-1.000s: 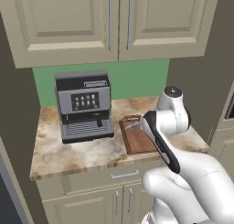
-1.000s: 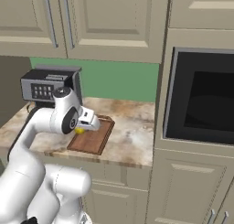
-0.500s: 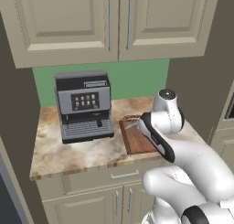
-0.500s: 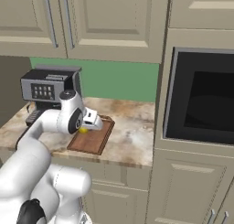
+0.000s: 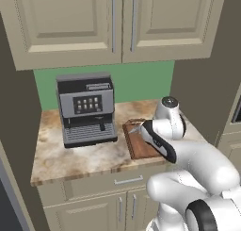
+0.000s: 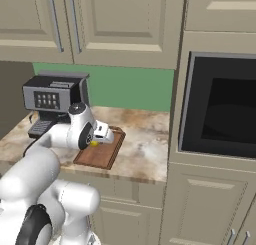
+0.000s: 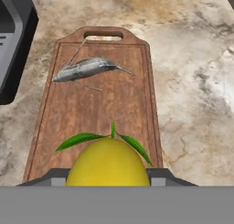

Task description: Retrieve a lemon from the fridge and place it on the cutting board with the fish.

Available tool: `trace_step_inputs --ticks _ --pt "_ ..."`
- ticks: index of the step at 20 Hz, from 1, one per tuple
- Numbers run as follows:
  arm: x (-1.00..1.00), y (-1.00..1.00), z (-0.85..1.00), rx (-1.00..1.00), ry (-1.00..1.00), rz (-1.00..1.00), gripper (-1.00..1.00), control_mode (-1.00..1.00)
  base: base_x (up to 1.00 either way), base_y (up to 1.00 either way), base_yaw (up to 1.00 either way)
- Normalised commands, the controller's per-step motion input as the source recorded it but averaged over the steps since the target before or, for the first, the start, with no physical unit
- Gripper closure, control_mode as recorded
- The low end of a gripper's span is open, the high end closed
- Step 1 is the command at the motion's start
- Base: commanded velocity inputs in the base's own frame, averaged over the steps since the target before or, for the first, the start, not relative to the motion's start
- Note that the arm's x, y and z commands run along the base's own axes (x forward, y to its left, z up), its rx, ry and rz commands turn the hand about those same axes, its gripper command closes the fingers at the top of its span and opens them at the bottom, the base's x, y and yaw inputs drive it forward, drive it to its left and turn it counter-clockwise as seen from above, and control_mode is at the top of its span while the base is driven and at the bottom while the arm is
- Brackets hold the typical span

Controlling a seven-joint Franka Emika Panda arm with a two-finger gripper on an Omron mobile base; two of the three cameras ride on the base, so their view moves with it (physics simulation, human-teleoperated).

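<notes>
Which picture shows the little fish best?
The hand view. There the fish lies whole and unhidden on the cutting board, past the lemon held in the gripper. In the left base view only its pale tip peeks out beside the arm. In the right base view I cannot make it out.

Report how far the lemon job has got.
Done: the lemon is out of the fridge and has been carried to the counter. In hand: the gripper is closed on it, over the near end of the cutting board; the fish lies toward the handle end. Left: lower the lemon onto the bare wood short of the fish, open the jaws and pull back.
</notes>
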Motion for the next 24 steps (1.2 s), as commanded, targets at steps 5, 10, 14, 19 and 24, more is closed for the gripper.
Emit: trace_step_inputs --ticks 5,10,14,19,24 --pt "0.27 0.0 -0.23 0.0 0.0 0.0 1.0 -1.0 0.0 0.0 0.0" --pt "0.3 0.0 -0.17 0.0 0.0 0.0 1.0 -1.0 0.0 0.0 0.0" --pt "0.27 0.0 -0.09 0.0 0.0 0.0 1.0 -1.0 0.0 0.0 0.0" --pt "0.22 0.0 -0.05 0.0 0.0 0.0 1.0 -1.0 0.0 0.0 0.0" --pt "0.1 0.0 -0.04 0.0 0.02 0.0 1.0 -1.0 0.0 0.0 0.0"
